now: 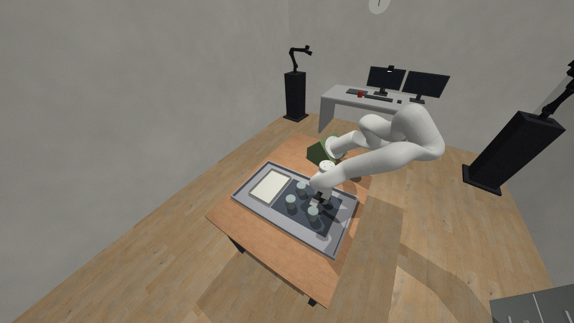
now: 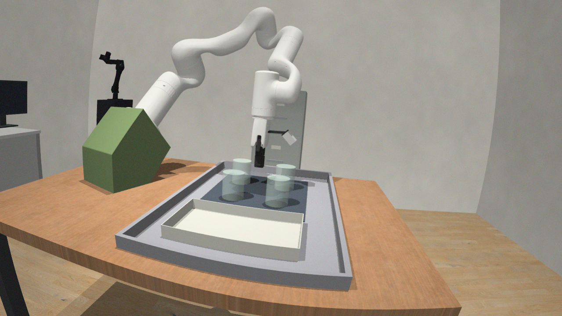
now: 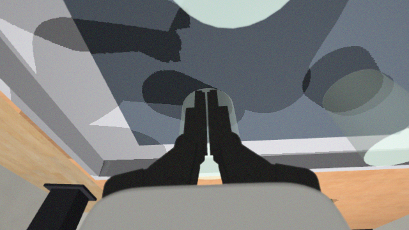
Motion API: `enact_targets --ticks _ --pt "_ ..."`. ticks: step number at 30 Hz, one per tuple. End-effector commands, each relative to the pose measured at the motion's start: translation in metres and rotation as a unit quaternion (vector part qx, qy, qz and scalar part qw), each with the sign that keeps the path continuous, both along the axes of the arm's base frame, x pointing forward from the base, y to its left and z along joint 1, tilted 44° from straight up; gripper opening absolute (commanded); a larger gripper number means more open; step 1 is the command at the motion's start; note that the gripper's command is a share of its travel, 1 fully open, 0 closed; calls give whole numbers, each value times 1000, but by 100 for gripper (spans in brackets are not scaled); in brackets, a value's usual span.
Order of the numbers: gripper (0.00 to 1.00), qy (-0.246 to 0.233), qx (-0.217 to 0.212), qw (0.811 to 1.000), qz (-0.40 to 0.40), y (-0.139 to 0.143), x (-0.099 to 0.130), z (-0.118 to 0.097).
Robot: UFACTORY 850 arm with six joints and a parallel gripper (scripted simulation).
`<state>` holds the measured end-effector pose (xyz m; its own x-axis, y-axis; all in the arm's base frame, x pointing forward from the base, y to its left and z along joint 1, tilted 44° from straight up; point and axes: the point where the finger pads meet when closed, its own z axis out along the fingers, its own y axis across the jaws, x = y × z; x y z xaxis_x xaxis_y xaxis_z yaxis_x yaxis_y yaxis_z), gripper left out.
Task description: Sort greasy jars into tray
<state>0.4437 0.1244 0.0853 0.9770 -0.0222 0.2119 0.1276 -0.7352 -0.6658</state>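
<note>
Closed fully on nothing, the gripper (image 2: 258,161) is held low between the two far jars, the far left jar (image 2: 241,169) and the far right jar (image 2: 285,171). All four jars are seen upright on the dark mat (image 2: 214,191); the tray (image 2: 232,244) lies nearer.

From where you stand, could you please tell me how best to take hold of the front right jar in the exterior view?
Take the front right jar across its round side wall, coming straight down from above. It stands upright and mouth down, so its closed top offers no rim to pinch. The gripper is shut, so its jaws must open wide first.
</note>
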Motion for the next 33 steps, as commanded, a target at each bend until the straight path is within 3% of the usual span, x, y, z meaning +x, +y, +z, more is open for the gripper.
enact_targets --ticks 1,33 --pt "0 0 0 1000 0 0 0 0" --pt "0 0 0 1000 0 0 -4 -1"
